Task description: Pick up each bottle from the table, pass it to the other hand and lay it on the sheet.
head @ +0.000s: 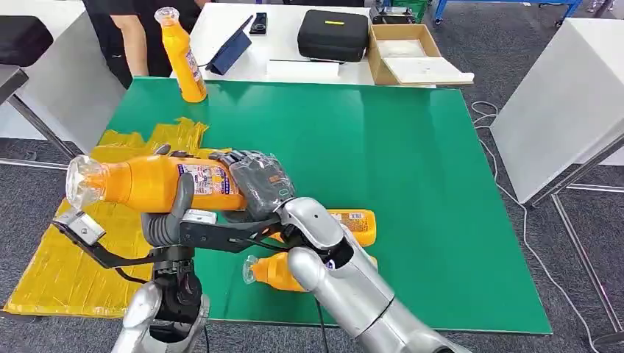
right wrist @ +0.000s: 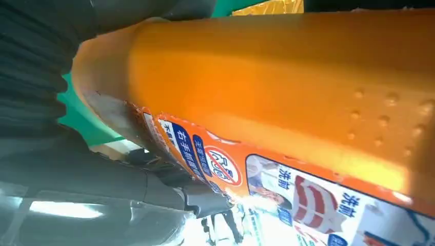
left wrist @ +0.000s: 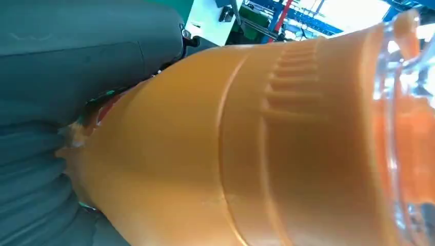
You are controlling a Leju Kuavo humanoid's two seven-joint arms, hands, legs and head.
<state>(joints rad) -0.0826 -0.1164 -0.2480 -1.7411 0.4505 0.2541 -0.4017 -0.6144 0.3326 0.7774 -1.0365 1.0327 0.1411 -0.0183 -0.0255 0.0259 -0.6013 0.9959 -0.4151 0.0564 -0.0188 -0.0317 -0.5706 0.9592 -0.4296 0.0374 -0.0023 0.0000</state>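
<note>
Orange bottle [head: 158, 184] held sideways mid-left of frame, above the yellow sheet [head: 66, 272]; left hand [head: 168, 219] grips it from below, right hand [head: 257, 184] clasps its base end.

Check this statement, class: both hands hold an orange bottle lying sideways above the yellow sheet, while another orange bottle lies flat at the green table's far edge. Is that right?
One detail is wrong. The far bottle stands upright, not flat, as the head view shows. The rest holds: the left hand and right hand both hold the sideways bottle above the yellow sheet on the green table.
</note>
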